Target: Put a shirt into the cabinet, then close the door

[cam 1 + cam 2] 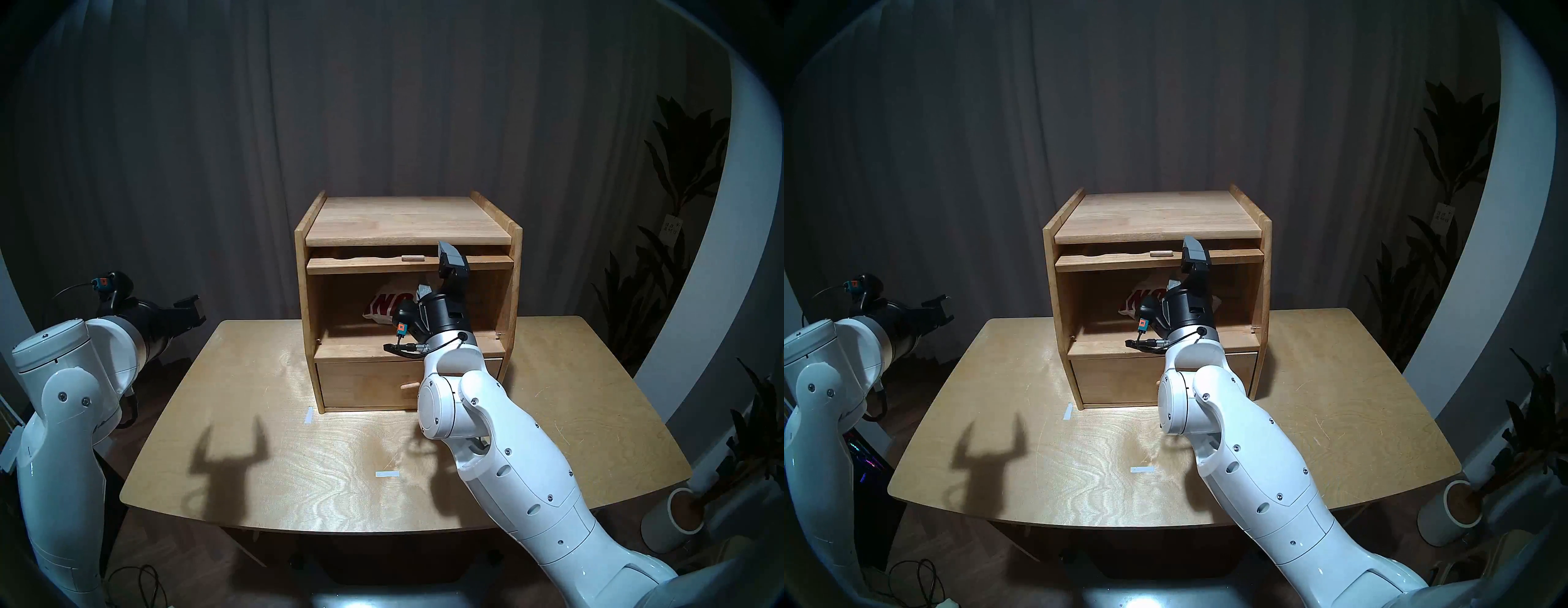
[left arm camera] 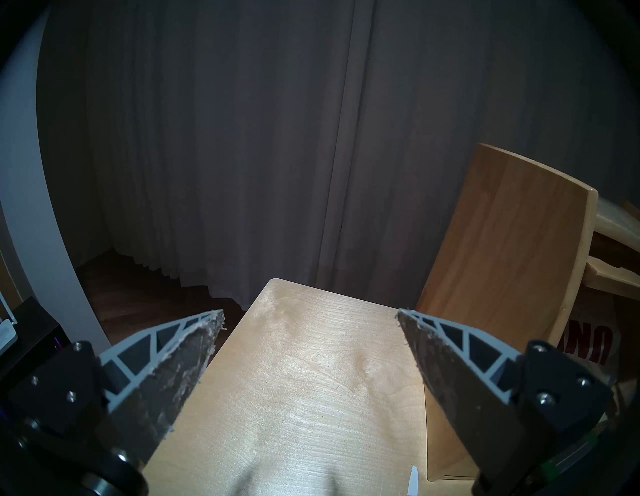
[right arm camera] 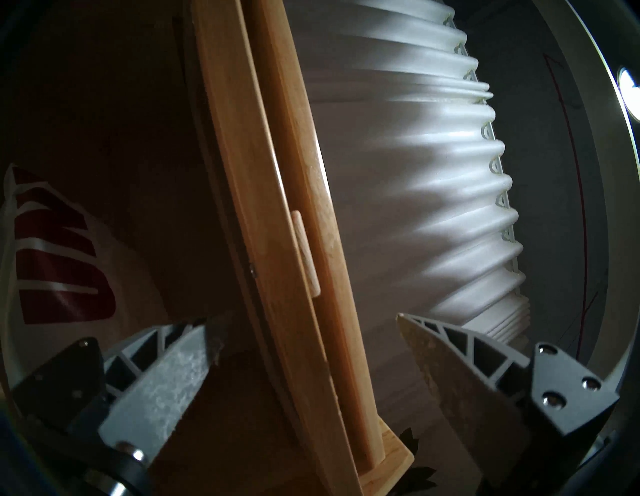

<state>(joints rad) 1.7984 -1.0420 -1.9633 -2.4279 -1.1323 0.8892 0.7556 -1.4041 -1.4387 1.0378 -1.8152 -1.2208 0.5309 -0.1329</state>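
Observation:
The light wooden cabinet (image 1: 407, 216) stands at the back of the table with its upper compartment open. Its door (image 1: 382, 264) lies flat just under the top board, front edge and peg knob (image 1: 412, 257) facing out. The white shirt (image 1: 384, 305) with dark-red letters lies inside the compartment. My right gripper (image 1: 435, 271) points upward at the door's right part, open. In the right wrist view the door's edge (image 3: 277, 207) runs between the fingers of the right gripper (image 3: 308, 322), with the knob (image 3: 306, 253) just ahead. My left gripper (image 1: 193, 312) hangs open and empty off the table's left side.
A shut bottom drawer (image 1: 365, 384) with a peg knob (image 1: 409, 386) sits under the compartment. Two white tape marks (image 1: 308, 415) (image 1: 387, 474) lie on the table (image 1: 254, 424). Plants (image 1: 679, 170) and a white pot (image 1: 674, 518) stand to the right. Dark curtains hang behind.

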